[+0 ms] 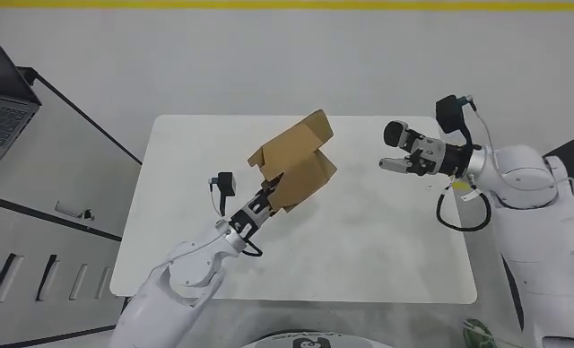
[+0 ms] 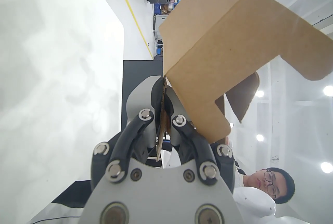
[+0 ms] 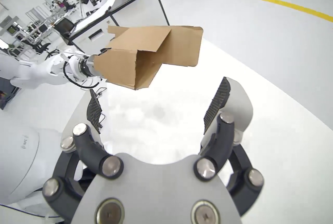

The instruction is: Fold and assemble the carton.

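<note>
Carton pinched at 1 edge by closed left gripper; right gripper held open, apart. Thin hold: slippage risked if pushed.

The left arm comes up from the lower left of the top view and slants toward the centre. The left gripper is clamped tight on a carton edge. The right arm enters from the right edge, its wrist pointing left. The right gripper is spread wide, fingers well apart.
</note>
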Controlling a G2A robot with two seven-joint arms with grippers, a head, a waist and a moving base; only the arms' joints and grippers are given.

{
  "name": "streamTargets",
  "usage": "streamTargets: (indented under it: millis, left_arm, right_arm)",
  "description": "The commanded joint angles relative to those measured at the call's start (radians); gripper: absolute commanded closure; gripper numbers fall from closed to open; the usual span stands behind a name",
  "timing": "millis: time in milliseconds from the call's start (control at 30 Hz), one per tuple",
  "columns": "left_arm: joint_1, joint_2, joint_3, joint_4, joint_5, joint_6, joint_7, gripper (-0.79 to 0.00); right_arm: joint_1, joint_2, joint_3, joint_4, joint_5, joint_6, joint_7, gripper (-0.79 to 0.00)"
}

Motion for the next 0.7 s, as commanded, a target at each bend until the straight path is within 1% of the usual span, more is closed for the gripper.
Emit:
streamTargets:
  millis: [0, 367, 400, 433, 467, 500, 667]
  left_arm:
    - [0.002, 0.001, 0.003, -0.002, 0.018, 0.007, -0.016, 0.0]
    - [0.001, 0.001, 0.004, -0.001, 0.027, 0.007, -0.022, 0.0]
    - [0.001, 0.001, 0.006, 0.0, 0.027, 0.01, -0.024, 0.0]
    - [0.0, 0.0, 0.006, 0.002, 0.012, 0.013, -0.025, 0.0]
    - [-0.001, -0.001, 0.006, 0.003, 0.004, 0.018, -0.028, 0.0]
    - [-0.004, -0.001, 0.004, 0.005, -0.001, 0.024, -0.034, 0.0]
    - [-0.014, -0.005, 0.006, 0.007, -0.026, 0.052, -0.038, 0.0]
  right_arm:
    - [0.013, 0.007, -0.032, 0.002, 0.043, 0.011, 0.011, -0.785]
    - [0.013, 0.007, -0.032, 0.002, 0.043, 0.011, 0.011, -0.785]
    - [0.0, 0.005, -0.048, 0.001, 0.078, 0.017, -0.006, -0.785]
    - [-0.006, 0.003, -0.076, 0.016, 0.14, 0.029, 0.01, -0.785]
    - [0.002, 0.003, -0.083, 0.023, 0.169, 0.029, 0.021, -0.785]
    - [0.015, 0.004, -0.095, 0.035, 0.205, 0.033, 0.032, -0.785]
    - [0.102, 0.009, -0.187, 0.088, 0.361, 0.118, 0.118, -0.785]
